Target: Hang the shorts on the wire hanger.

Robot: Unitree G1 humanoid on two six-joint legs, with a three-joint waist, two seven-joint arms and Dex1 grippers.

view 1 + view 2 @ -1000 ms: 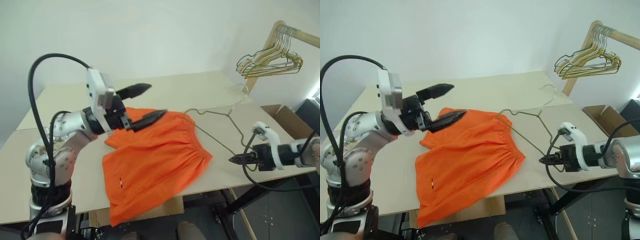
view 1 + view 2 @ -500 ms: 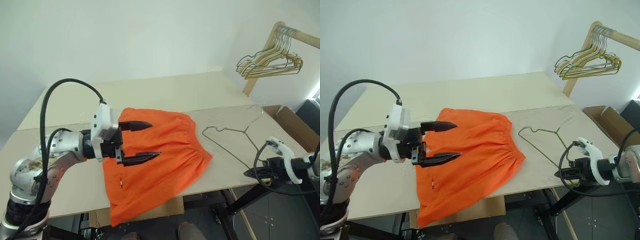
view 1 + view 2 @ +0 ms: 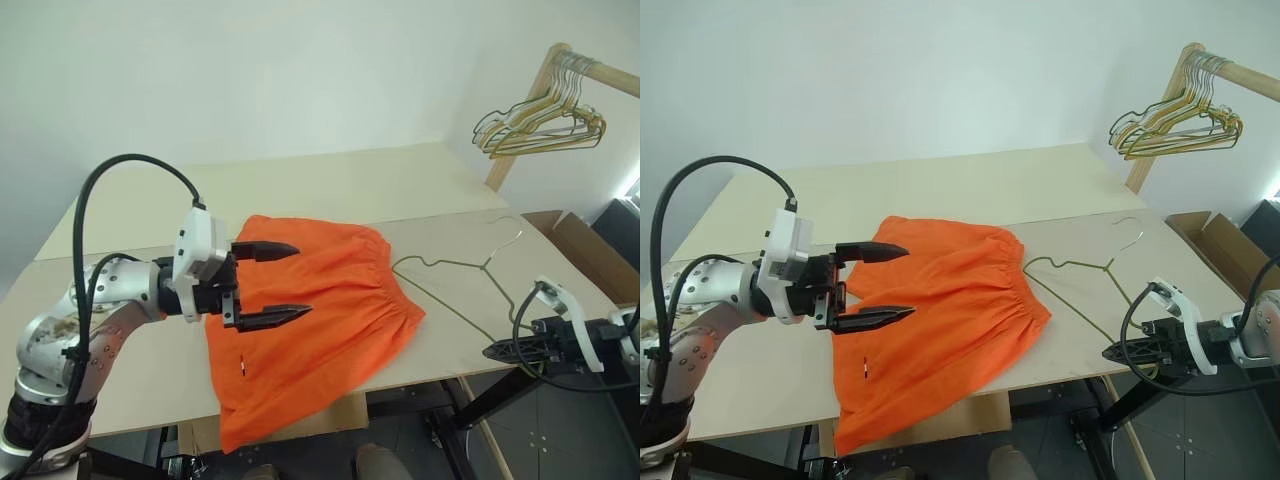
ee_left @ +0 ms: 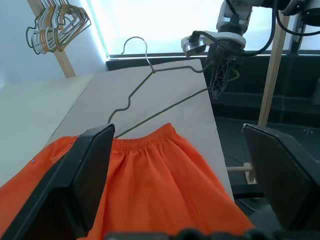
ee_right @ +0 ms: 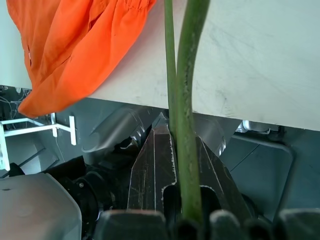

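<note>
Left gripper (image 3: 270, 283) is hovering, fingers spread wide, over the shorts (image 3: 310, 320), which are lying flat on the table (image 3: 330, 185) (one leg overhanging its near edge); right gripper (image 3: 497, 350) is clamping the wire hanger (image 3: 450, 268) just beside them.

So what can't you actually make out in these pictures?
- Shorts: the near hem hangs past the table edge, so where it ends is unclear in the eye views.
- Hanger: in the right wrist view its hook and shoulders are cut off by the top edge.
- White mark on the shorts: too small to read.
</note>
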